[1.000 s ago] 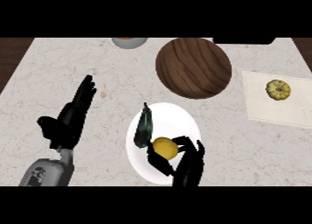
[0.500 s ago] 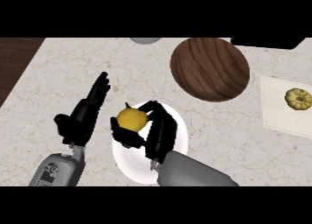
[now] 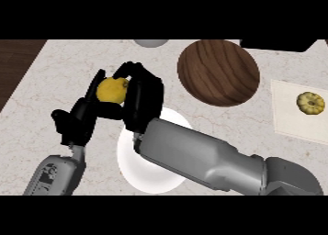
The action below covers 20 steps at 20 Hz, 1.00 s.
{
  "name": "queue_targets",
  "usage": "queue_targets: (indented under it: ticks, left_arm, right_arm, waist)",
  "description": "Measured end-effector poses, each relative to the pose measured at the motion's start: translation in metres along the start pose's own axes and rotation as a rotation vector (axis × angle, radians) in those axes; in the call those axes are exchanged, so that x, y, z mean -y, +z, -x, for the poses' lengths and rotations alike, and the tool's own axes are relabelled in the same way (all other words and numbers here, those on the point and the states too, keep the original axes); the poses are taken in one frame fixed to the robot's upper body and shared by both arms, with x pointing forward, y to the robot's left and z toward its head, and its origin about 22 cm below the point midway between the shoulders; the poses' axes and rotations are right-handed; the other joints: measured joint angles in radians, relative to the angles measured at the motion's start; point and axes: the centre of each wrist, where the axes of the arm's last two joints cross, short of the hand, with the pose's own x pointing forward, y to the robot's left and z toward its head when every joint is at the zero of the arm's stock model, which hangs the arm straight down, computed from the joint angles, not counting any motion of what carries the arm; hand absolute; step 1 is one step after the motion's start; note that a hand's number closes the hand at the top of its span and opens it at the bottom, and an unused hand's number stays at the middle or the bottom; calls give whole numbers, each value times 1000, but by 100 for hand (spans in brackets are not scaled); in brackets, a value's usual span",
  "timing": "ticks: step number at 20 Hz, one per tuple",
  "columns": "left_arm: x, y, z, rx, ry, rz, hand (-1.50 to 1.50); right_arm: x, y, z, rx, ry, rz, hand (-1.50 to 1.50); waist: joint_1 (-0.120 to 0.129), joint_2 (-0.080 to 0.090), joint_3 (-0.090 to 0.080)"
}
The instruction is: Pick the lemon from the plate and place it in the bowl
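My right hand (image 3: 143,102) is shut on the yellow lemon (image 3: 110,89), which it holds in the air above the counter, just beyond the far-left rim of the white plate (image 3: 150,175). My grey right forearm crosses over the plate and hides much of it. The brown wooden bowl (image 3: 217,72) stands at the back, to the right of the lemon and apart from it. At the left, my left hand (image 3: 75,122) is open with its fingers pointing up, close beside the lemon.
A pale mat (image 3: 308,126) at the right edge carries a small round yellow item (image 3: 310,103). A grey round object (image 3: 151,42) and a black object (image 3: 274,44) sit at the counter's far edge. Dark wood borders the counter at the left.
My right hand closed on the lemon on the plate, lifted it and carried it up and to the far left of the plate. The left hand stayed open beside it.
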Motion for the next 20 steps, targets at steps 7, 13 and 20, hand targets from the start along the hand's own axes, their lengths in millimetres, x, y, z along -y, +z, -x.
queue_targets:
  ticks: [7, 13, 20]
  left_arm:
    - [5, 5, 9, -4, 4, 17, 0]
    - [1, 4, 7, -7, 2, 18, 0]
    - [-4, 8, 7, -6, 1, 5, 0]
  right_arm:
    - [5, -43, -64, 12, 57, 65, 150]
    - [10, -75, -86, -24, 89, 132, 150]
    - [17, -109, -89, -118, 130, 190, 150]
  waist:
    - [-20, -5, -1]
    - [-29, -2, -1]
    - [-42, -1, 0]
